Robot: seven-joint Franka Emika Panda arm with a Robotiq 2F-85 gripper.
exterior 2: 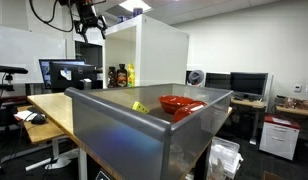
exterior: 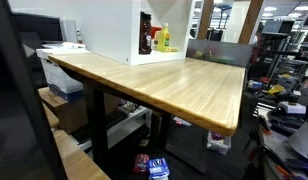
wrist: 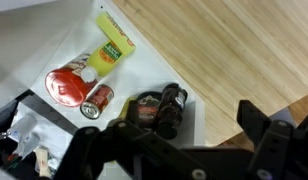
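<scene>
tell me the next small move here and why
Probably ease the gripper toward the dark bottle. The wrist view shows the jaws wide open with that bottle nearest, lined up between them. An exterior view shows the gripper well above the wooden table, touching nothing.

In the wrist view, two dark bottles (wrist: 162,108) are standing pressed together in the lower middle of the frame, their black caps showing and a reddish label wrapping the left one; a small red can (wrist: 97,100) is sitting just left of them, its silver end showing at its lower left; a wider red-lidded tub (wrist: 67,85) is touching that can, further left; a yellow-green bottle (wrist: 115,44) is stretching toward the upper middle; all are resting on a white shelf (wrist: 39,40) beside the wooden table (wrist: 229,55); in an exterior view the yellow-green bottle (exterior: 164,38) is standing upright.
</scene>
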